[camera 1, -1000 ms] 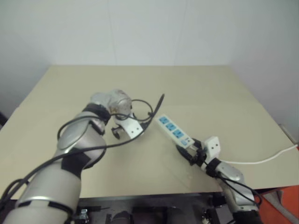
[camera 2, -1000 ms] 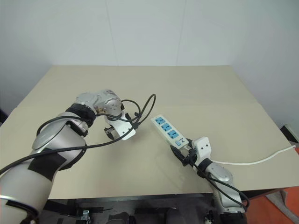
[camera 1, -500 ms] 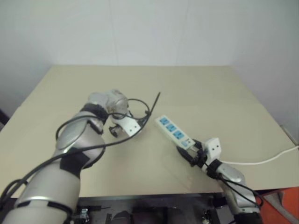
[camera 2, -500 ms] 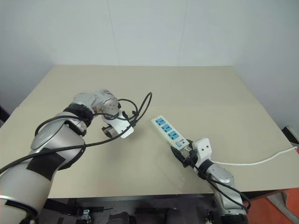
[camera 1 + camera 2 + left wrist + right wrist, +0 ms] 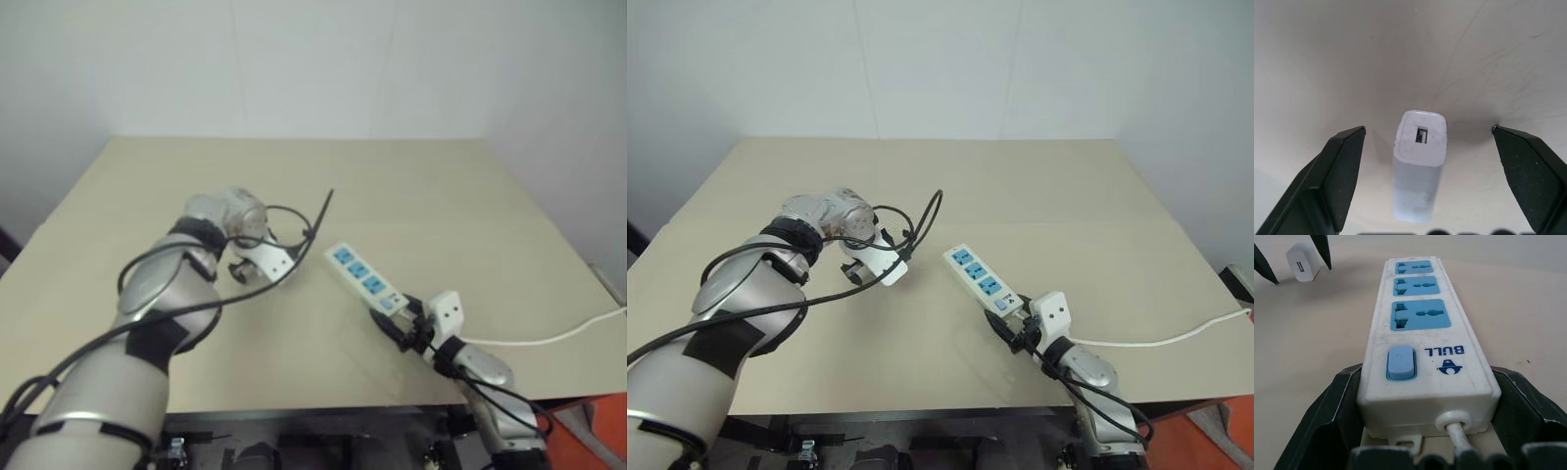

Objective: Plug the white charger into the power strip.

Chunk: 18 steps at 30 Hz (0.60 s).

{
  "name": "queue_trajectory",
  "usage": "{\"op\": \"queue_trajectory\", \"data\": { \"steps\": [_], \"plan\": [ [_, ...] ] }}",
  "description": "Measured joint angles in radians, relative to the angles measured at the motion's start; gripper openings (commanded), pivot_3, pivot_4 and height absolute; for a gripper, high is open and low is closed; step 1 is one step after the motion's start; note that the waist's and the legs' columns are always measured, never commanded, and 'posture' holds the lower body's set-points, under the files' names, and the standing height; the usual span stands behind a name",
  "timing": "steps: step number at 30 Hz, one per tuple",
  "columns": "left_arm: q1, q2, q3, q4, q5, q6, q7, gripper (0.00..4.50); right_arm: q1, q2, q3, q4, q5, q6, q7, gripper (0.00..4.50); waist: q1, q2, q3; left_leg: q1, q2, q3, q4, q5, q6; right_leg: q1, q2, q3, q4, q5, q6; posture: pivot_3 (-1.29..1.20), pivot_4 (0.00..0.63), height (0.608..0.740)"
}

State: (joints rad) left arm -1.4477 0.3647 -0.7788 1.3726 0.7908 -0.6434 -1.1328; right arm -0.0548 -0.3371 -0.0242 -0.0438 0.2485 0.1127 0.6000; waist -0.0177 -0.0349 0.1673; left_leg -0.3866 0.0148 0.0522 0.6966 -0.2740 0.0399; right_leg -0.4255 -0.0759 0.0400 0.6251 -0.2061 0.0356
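Left gripper: pointed steeply down at the beige surface, left of centre. Fingers spread wide, released, one on each side of the white charger. Clear gap on both sides in the left wrist view; no contact with the charger. The charger stands on the surface between the fingertips, with a small rectangular port on its upward face. In the right wrist view, the charger appears beyond the far end of the strip, with two black fingertips around it.

Centre: power strip lies flat on the surface, running diagonally, well apart from the charger and to its right. Three blue socket faces in a row, all unoccupied. A blue switch and "BULL" marking sit at the cord end.

Right gripper: low and near level at the cord end of the strip. Its black fingers flank both long sides of the strip's near end and are pressed against them, grasping the strip. Thin white cord leaves that end and trails off the right edge of the surface.
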Motion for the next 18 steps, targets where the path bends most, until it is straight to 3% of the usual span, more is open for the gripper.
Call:
{"op": "queue_trajectory", "data": {
  "steps": [2,5,14,18],
  "plan": [
    [0.000,-0.002,0.000,0.000,0.003,0.004,-0.001,4.50,0.002,0.000,0.001,-0.004,0.000,0.003,-0.001,3.41,0.000,0.000,0.000,0.000,0.000,0.000,0.000,0.000,0.000,0.000,0.000,0.000,0.000,0.000,0.000,0.00,0.150,0.740],
    [0.000,-0.005,0.000,0.001,0.010,0.005,-0.006,3.92,0.002,0.000,0.002,-0.006,0.000,0.005,-0.003,3.41,0.000,0.000,0.000,0.000,0.000,0.000,0.000,0.000,0.000,0.000,0.000,0.000,0.000,0.000,0.000,0.00,0.150,0.740],
    [0.001,-0.007,0.000,0.013,0.032,0.011,0.014,1.01,0.003,0.000,0.002,-0.008,0.000,0.005,-0.004,3.41,0.000,0.000,0.000,0.000,0.000,0.000,0.000,0.000,0.000,0.000,0.000,0.000,0.000,0.000,0.000,0.00,0.150,0.740],
    [0.001,-0.008,0.004,0.014,0.032,0.011,0.027,1.01,0.003,0.000,0.002,-0.008,0.000,0.005,-0.005,3.41,0.001,0.000,0.000,0.000,0.000,0.000,0.000,0.000,0.000,0.000,0.000,0.000,0.000,0.000,0.000,0.00,0.150,0.740]
  ]
}}
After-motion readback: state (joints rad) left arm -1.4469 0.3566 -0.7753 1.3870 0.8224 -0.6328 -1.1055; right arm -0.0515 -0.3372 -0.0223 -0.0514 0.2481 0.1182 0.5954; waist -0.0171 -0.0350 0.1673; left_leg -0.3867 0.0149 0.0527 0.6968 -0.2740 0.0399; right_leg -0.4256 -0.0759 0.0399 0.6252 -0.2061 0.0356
